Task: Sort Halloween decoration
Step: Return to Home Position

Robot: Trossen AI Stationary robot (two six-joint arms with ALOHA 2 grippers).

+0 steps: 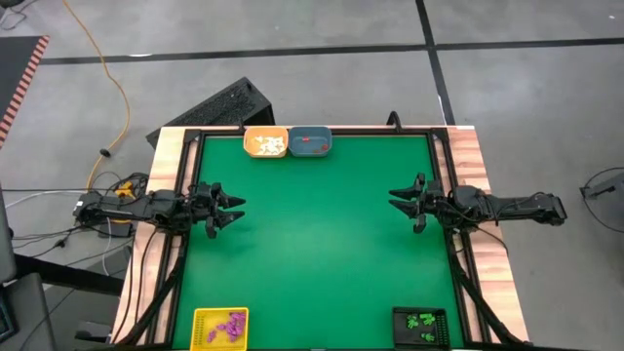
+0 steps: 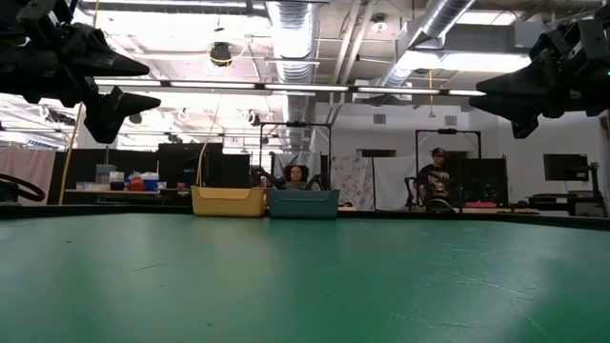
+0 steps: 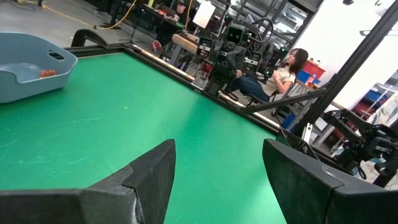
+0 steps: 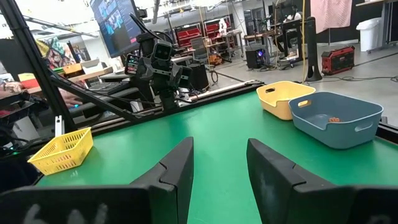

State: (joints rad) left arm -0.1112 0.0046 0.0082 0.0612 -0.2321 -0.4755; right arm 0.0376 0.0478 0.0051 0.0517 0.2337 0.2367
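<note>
The Halloween decoration lies in four trays at the table's edges. White pieces (image 1: 265, 144) are in the orange tray (image 1: 248, 142) and orange-red pieces (image 4: 334, 119) in the blue tray (image 1: 324, 146), both at the far edge. Purple pieces (image 1: 230, 327) fill the yellow basket (image 1: 201, 322) at the near left. Green pieces (image 1: 421, 320) lie in the black basket (image 1: 441, 331) at the near right. My left gripper (image 1: 238, 212) hangs open above the table's left side, pointing level. My right gripper (image 1: 393, 199) hangs open above the right side, facing it.
The green mat (image 1: 322, 244) spreads between the two grippers. A dark frame and wooden boards (image 1: 478, 166) border the table. Beyond the far edge, people (image 2: 437, 181) sit at desks in the room.
</note>
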